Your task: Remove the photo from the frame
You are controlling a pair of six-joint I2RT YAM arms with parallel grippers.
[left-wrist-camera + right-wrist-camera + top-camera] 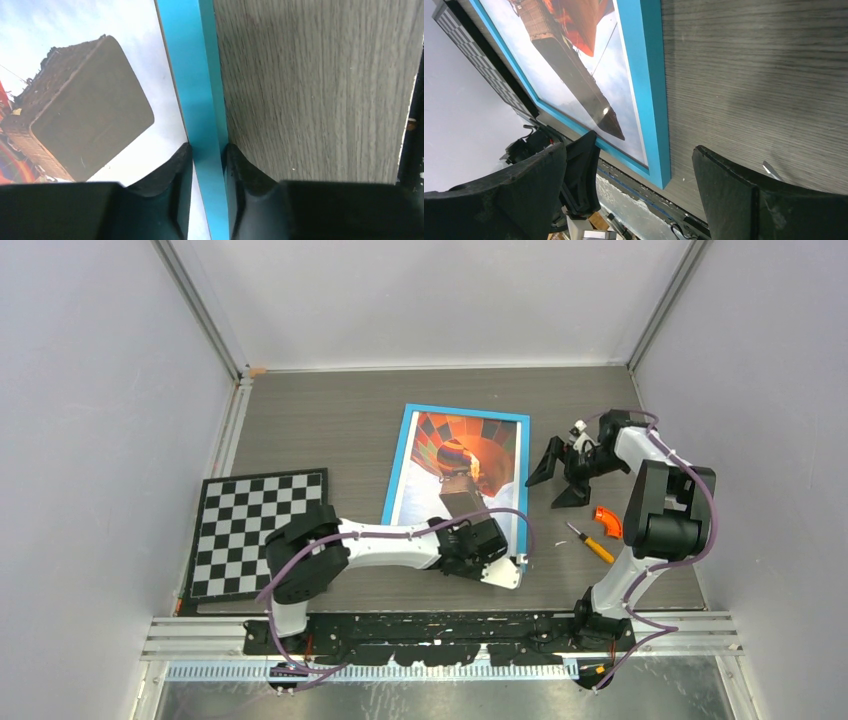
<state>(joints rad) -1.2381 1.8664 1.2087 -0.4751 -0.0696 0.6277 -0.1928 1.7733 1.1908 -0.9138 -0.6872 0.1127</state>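
Two arms, bases at bottom edge. Left gripper (206, 152), bottom centre: fingers pinched on blue rail of frame (397, 472), lower right part. One frame, flat rectangle, centre of wood-grain tabletop (320, 420). One glossy photo (495, 450) inside it, face up. One checkerboard (255, 530) at left, apart from frame. At right, yellow-handled tool (592, 545) and curved orange piece (606, 521). Right gripper (558, 480) spread wide, empty, just beside frame's right edge.

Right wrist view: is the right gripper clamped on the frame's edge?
No: the right gripper stands wide open, its two fingers spread far apart and neither one pressed against the frame.
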